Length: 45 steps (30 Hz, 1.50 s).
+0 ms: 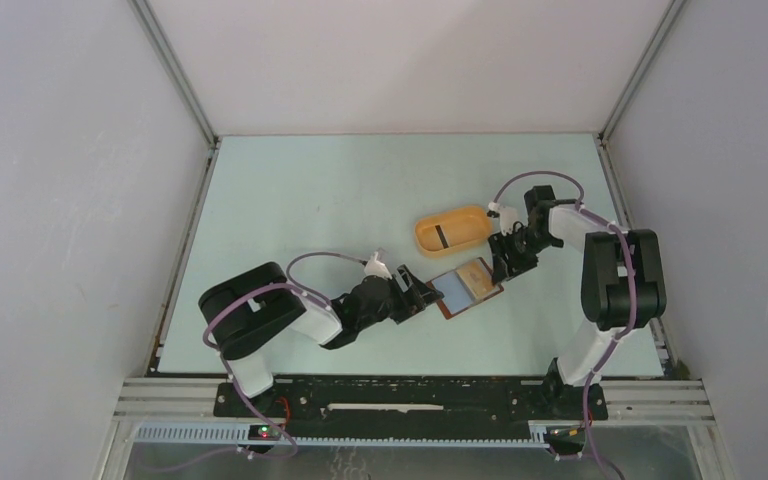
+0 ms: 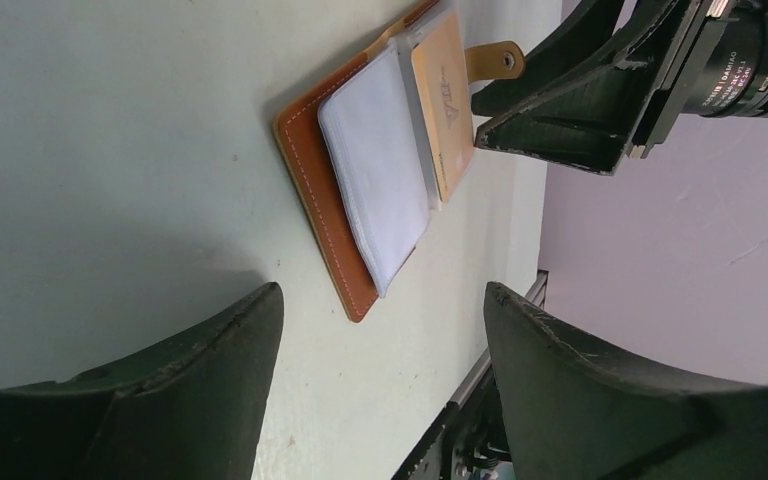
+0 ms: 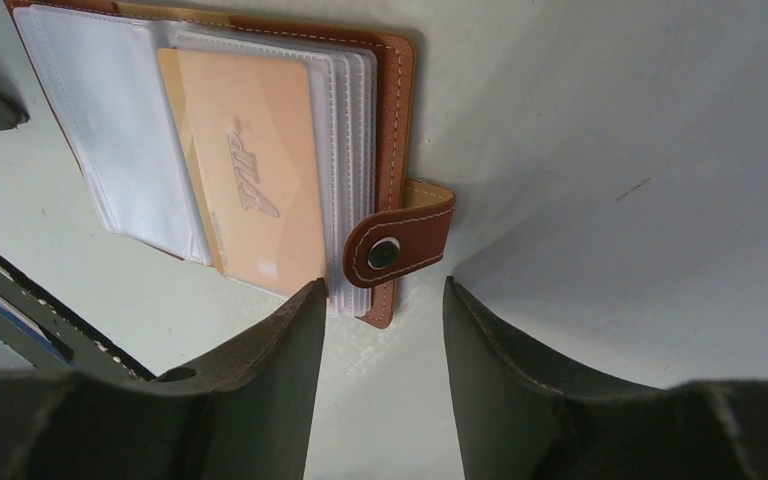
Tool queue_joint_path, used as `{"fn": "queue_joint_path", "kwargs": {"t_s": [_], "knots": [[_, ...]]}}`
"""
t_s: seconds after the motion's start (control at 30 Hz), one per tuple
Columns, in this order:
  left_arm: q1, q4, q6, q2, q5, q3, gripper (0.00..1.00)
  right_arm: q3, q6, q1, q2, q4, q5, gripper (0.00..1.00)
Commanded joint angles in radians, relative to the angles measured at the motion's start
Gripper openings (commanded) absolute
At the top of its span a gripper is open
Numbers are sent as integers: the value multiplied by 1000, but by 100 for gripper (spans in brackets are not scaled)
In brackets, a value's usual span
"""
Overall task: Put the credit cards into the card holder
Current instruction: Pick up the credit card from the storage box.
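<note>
The card holder (image 1: 465,287), a reddish-brown leather wallet, lies open on the table between both arms. Its clear sleeves (image 3: 120,130) face up, and one holds a tan credit card (image 3: 250,165) marked VIP. The snap strap (image 3: 400,245) sticks out at its edge. My right gripper (image 3: 382,285) is open, empty, just short of that strapped corner. Open and empty too, my left gripper (image 2: 382,292) sits a little back from the holder's (image 2: 310,170) other end. In the overhead view the left gripper (image 1: 425,297) and right gripper (image 1: 508,262) flank the holder.
An orange-yellow oval tray (image 1: 453,229) stands just behind the holder; a dark stripe inside it (image 1: 442,236) looks like a card. The right gripper's body (image 2: 600,90) looms past the holder's far end. A metal rail (image 1: 410,395) runs along the near table edge.
</note>
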Motion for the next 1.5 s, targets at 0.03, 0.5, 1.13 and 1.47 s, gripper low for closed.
{"fn": "queue_joint_path", "kwargs": {"t_s": [0.03, 0.5, 1.13, 1.47], "knots": [[-4, -42, 37, 7, -44, 5, 79, 18, -16, -3, 24, -42, -32, 54], [23, -67, 409, -253, -80, -43, 79, 22, -65, -36, -78, -80, -16, 55], [314, -108, 795, -262, 60, 134, 79, 362, 346, 135, 16, 176, -261, 66], [314, -36, 778, -31, 80, 269, 73, 520, 521, 197, 276, 153, -45, 73]]}}
